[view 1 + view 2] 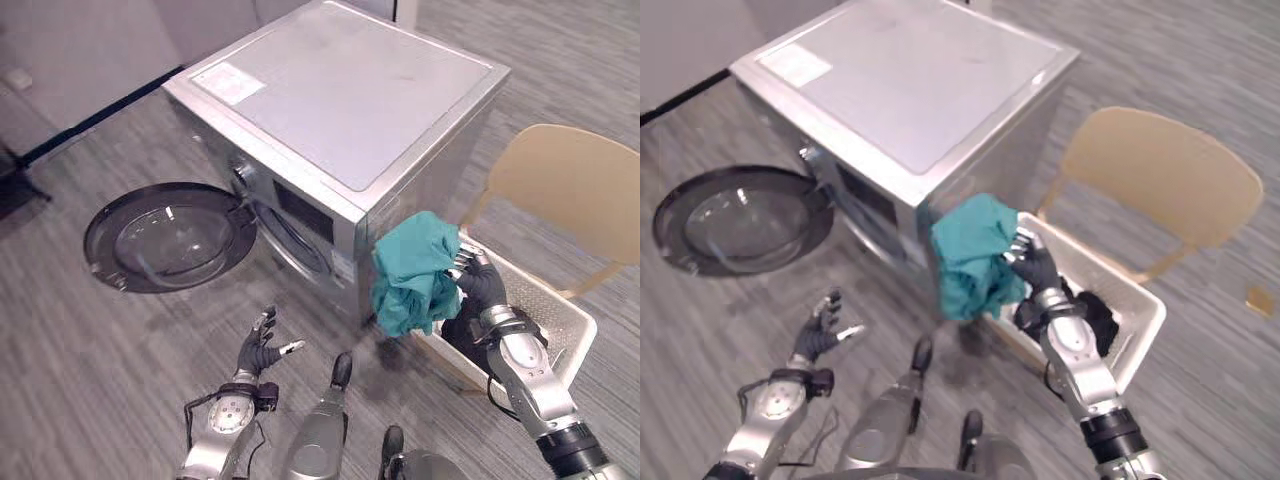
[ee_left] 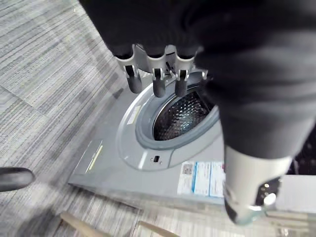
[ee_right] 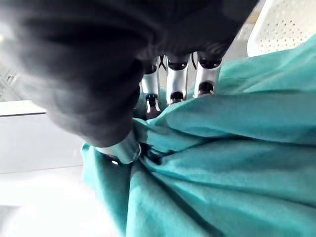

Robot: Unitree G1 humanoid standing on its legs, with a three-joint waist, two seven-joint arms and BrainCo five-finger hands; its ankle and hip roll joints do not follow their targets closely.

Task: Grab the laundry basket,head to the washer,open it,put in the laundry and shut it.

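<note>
Grey carpet holds one open washer (image 1: 330, 130); a chair holds one basket (image 1: 560, 320); right hand (image 1: 478, 285) grips one teal garment (image 1: 412, 272).

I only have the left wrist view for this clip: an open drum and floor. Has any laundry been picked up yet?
Observer: Yes. The right hand is curled round a teal cloth, lifted above the white laundry basket.
Operator: Is the basket empty then?
Observer: No, a dark garment lies inside it.
Operator: Where does the basket sit relative to the washer?
Observer: Beside the washer, at its side panel on the robot's right, on the seat of a tan chair.
Operator: And the door?
Observer: The round door is swung fully open to the robot's left; the left hand hangs relaxed, holding nothing.
</note>
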